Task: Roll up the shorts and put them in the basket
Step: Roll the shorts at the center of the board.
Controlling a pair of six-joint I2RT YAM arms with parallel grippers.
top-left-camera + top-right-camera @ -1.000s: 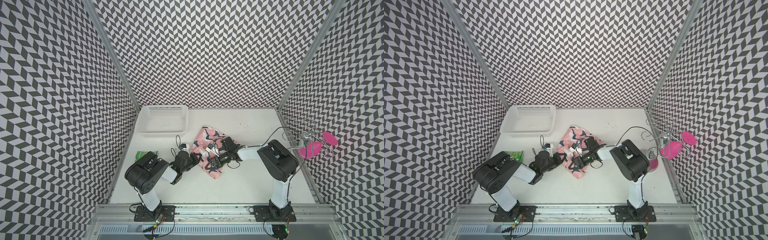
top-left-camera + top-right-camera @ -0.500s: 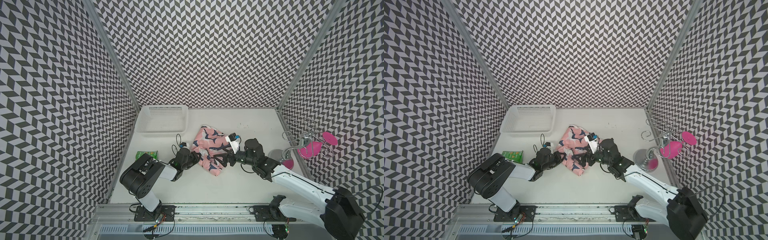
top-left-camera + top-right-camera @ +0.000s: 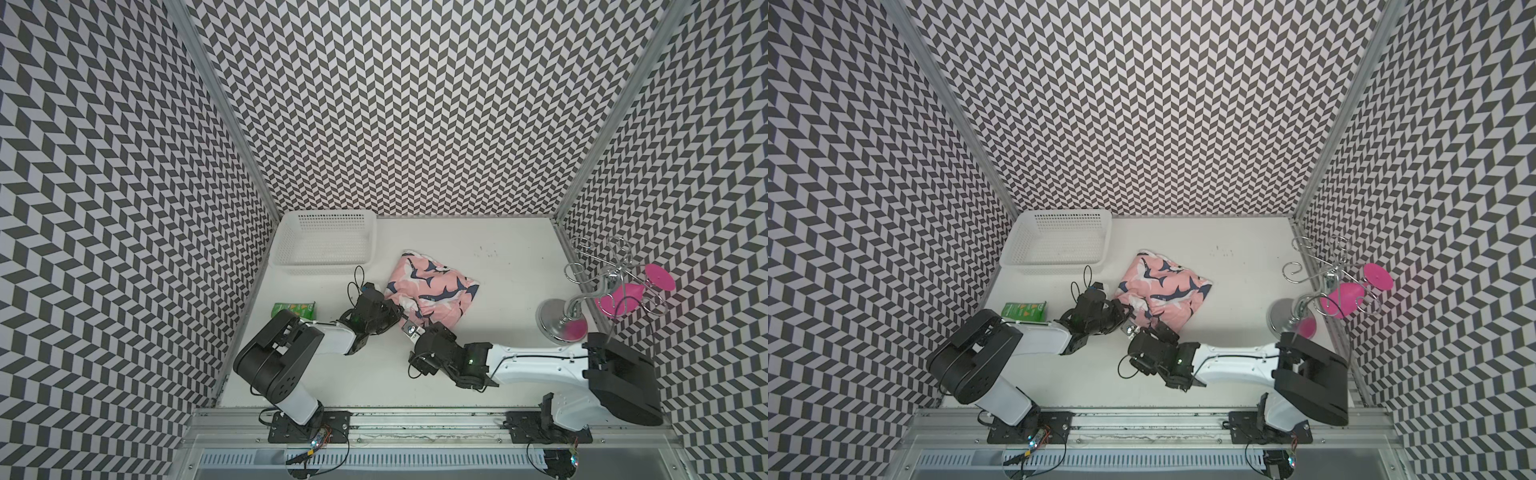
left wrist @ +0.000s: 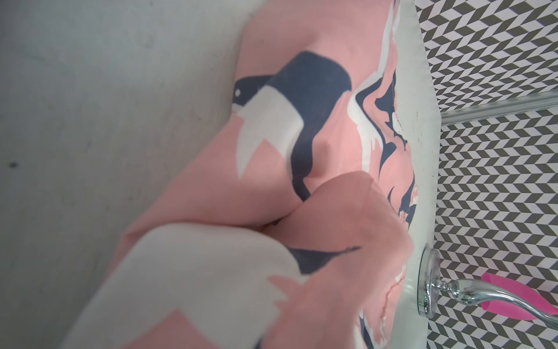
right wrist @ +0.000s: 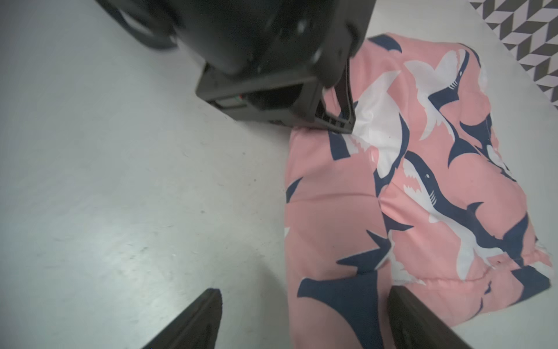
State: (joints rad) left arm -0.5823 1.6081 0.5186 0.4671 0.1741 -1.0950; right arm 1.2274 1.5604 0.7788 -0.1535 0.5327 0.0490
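The shorts [image 3: 432, 291] lie as a folded, not yet rolled bundle near the middle of the worktop [image 3: 511, 266]. They are a little toward its left edge, close to the basket [image 3: 324, 268] in the far left corner and well apart from the stand [image 3: 559, 320] at the right edge.

The left gripper [image 3: 395, 311] is at the left edge of the shorts. Its jaws are pressed together, and they seem to pinch a fold of cloth there; the left wrist view shows bunched fabric very close. The right gripper [image 5: 305, 290] hovers just beside the near corner, with its jaws spread wide and holding nothing.

I judge the cloth to be thin, light and soft, so it will not keep a shape by itself. It will sag and slide on the smooth worktop, and a loose roll can open again. The best hold is probably on a thick part, a hem or a doubled fold at the near edge, with one gripper at each end of that edge. A pinch of one layer only may pull the fold apart.
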